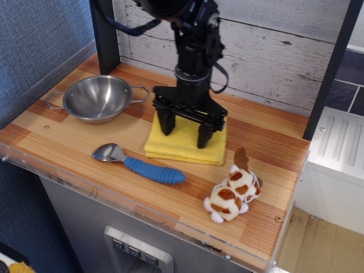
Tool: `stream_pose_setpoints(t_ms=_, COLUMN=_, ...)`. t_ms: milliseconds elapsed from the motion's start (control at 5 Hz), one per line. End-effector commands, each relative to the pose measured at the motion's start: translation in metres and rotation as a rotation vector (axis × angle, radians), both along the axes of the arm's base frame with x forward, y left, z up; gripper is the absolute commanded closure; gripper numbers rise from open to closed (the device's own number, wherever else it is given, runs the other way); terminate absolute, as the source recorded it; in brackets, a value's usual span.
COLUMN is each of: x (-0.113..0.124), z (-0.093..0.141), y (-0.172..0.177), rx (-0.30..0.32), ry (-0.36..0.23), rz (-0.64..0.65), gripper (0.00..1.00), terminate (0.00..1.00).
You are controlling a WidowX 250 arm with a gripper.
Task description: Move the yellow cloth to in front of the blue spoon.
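The yellow cloth (183,149) lies flat on the wooden counter, just behind the blue spoon's handle, its front edge close to the spoon. The blue spoon (149,168) lies near the counter's front edge, silver bowl to the left, blue handle to the right. My black gripper (185,129) stands upright over the cloth. Its two fingers are spread wide and both tips press down on the cloth's top, one near the left side, one near the right.
A steel bowl (98,98) with two handles sits at the back left. A brown-and-white plush dog (232,192) lies at the front right, next to the cloth's right corner. A wood-plank wall (273,51) stands behind, and a dark post (105,31) is at the back left.
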State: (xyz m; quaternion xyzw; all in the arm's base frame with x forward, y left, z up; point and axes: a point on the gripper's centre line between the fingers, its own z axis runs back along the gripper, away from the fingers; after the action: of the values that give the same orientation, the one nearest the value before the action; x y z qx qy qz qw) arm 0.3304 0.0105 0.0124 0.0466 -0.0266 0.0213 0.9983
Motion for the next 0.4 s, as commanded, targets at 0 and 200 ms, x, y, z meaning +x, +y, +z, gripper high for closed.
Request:
stream_pose_setpoints(t_ms=0, x=-0.0044, z=0.0203, y=0.0125, rx=0.013, ry=-0.054, rz=0.059, gripper=0.0, terminate=0.0)
stream_pose_setpoints(t_ms=200, x=-0.0034, z=0.0168, y=0.0097, rx=0.006, ry=-0.049, rz=0.055, gripper=0.0, terminate=0.0)
